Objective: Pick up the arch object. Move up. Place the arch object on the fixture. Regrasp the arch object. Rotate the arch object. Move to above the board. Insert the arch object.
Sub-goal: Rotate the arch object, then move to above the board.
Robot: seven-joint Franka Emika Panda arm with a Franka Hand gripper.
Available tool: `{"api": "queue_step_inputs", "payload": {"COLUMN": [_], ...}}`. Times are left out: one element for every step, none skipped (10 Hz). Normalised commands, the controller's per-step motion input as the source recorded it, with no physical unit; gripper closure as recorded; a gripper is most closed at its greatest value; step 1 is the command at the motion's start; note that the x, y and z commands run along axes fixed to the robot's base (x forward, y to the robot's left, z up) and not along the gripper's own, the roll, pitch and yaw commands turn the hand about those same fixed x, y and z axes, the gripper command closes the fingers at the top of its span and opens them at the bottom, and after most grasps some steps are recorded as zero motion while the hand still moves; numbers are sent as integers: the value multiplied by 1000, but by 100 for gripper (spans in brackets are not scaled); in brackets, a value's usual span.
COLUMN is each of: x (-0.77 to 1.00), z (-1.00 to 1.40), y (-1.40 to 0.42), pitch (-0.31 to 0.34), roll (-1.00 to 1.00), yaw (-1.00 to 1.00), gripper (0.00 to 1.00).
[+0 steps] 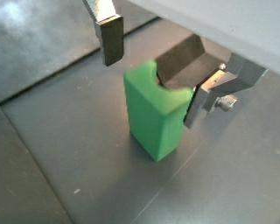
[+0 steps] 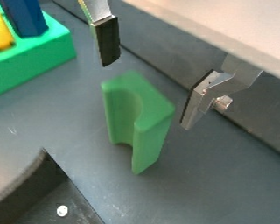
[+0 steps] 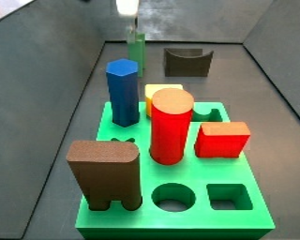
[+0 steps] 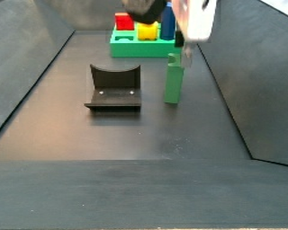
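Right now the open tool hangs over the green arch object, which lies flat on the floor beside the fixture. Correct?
Not quite: the arch object stands upright on end, as a side view shows. The tool is open above it, beside the fixture.

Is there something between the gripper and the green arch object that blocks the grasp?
Nothing visible does. The open gripper hangs directly above the upright arch object, one finger on either side, apart from the fixture.

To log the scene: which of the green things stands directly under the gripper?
The arch object, a small upright green piece on the dark floor beneath the open gripper; the board is a wide slab holding pegs, farther away.
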Motion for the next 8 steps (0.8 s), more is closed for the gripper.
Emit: {"api": "queue_step_inputs", "payload": {"x": [28,28,30,32,39,0,14,11], "z": [-850,-689,-477,-375,-175,0,1000,1000], "y": [10,11,11,12,13,0,-235,-234], "pitch": [-24,-27,-26,-25,-24,-15,128,135], "roll": [-24,-28,-33,-35,-40,-44,113,114], "yaw": [-50,-46,-42,-40,-37,-35,-107,-103], "gripper": [0,0,0,0,0,100,100,100]}}
